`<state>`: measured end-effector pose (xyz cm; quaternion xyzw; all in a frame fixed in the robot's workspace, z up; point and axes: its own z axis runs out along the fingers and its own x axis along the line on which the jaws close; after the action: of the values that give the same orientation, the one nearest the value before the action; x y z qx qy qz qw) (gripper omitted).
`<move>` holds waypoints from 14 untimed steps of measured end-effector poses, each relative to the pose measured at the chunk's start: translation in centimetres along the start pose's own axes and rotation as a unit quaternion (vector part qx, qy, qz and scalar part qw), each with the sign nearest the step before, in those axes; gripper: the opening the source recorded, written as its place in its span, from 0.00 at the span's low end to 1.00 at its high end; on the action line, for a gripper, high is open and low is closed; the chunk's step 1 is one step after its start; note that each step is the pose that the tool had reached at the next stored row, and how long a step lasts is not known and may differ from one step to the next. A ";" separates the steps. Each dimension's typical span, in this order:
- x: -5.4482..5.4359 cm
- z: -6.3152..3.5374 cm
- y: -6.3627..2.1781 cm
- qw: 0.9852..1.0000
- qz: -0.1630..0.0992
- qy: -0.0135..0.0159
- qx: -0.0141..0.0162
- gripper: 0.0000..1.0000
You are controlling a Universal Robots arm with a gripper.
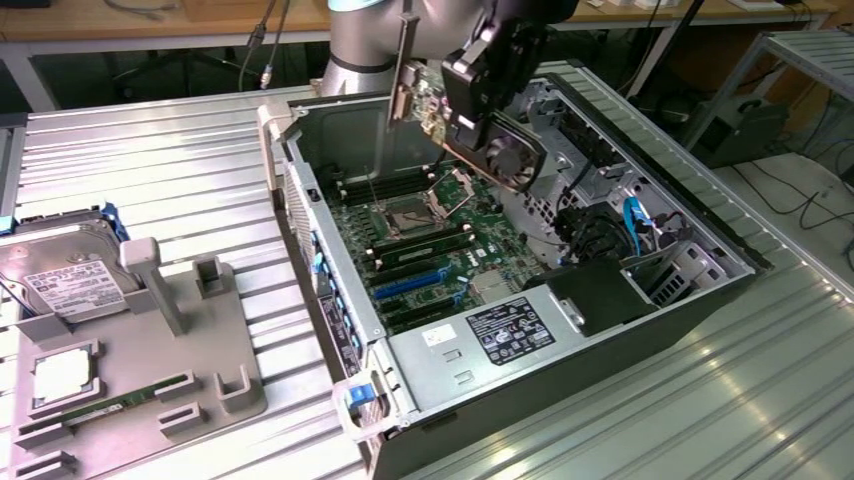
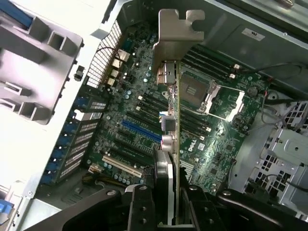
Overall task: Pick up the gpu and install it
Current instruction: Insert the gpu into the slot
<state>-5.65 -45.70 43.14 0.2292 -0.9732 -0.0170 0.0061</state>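
My gripper [image 1: 470,105] is shut on the gpu [image 1: 505,152], a flat card with a round fan on its face and a pale metal bracket [image 1: 400,105] at one end. It hangs tilted in the air over the far part of the open computer case [image 1: 314,260], apart from the motherboard [image 1: 434,250]. In the wrist view the gpu [image 2: 172,96] is seen edge-on, its bracket [image 2: 175,36] pointing away, clamped between the black fingers [image 2: 139,204] of my gripper [image 2: 166,195]. The blue expansion slot [image 2: 142,131] lies below and to one side of the card.
A grey fixture tray [image 1: 147,370] in the exterior view's left holds a silver hard drive [image 1: 60,270], a processor chip [image 1: 60,375] and a green memory stick [image 1: 100,408]. Inside the case sit a power supply [image 1: 514,330] and drive cages with cables [image 1: 627,230].
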 end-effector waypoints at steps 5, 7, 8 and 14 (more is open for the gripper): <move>0.0 0.00 -0.01 0.999 -0.048 0.002 0.000 0.28; 0.0 0.00 -0.02 0.998 -0.065 0.002 0.000 0.28; 0.0 0.00 -0.02 0.997 -0.075 0.003 0.000 0.28; -0.1 0.00 -0.07 0.990 -0.142 0.005 0.000 0.28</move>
<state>-5.50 -45.70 43.14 0.3656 -0.9306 -0.0170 0.0081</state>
